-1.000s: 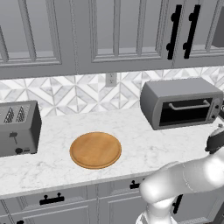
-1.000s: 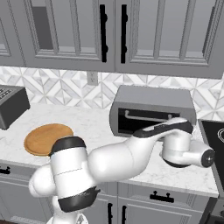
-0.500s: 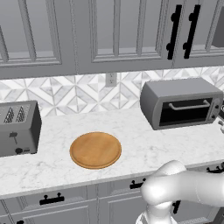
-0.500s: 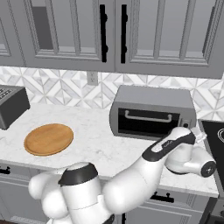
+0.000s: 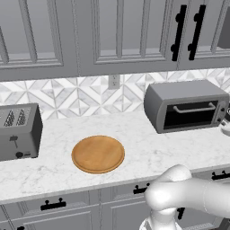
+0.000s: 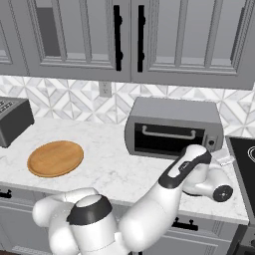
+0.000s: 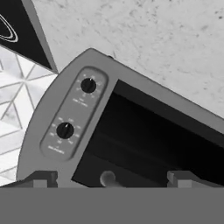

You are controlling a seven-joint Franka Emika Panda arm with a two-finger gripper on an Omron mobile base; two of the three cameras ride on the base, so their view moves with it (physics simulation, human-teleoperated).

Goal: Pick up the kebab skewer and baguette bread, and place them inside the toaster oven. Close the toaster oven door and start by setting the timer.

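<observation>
The toaster oven (image 5: pixel 186 105) sits at the back right of the marble table (image 5: pixel 148 152), against the tiled wall, and its door (image 6: pixel 169 141) with the silver bar handle (image 6: pixel 168 133) is shut. In the hand view the control strip (image 7: pixel 74 111) is right up close, two dark knobs one above the other, beside the dark glass. The tool (image 7: pixel 111 178) has its tips spread wide apart with nothing between them, hanging just in front of the oven's right end. The round wooden board (image 5: pixel 98 153) lies bare mid-table, and the slot toaster (image 5: pixel 18 131) is far left. A black cooktop (image 6: pixel 244 159) sits right of the oven.
</observation>
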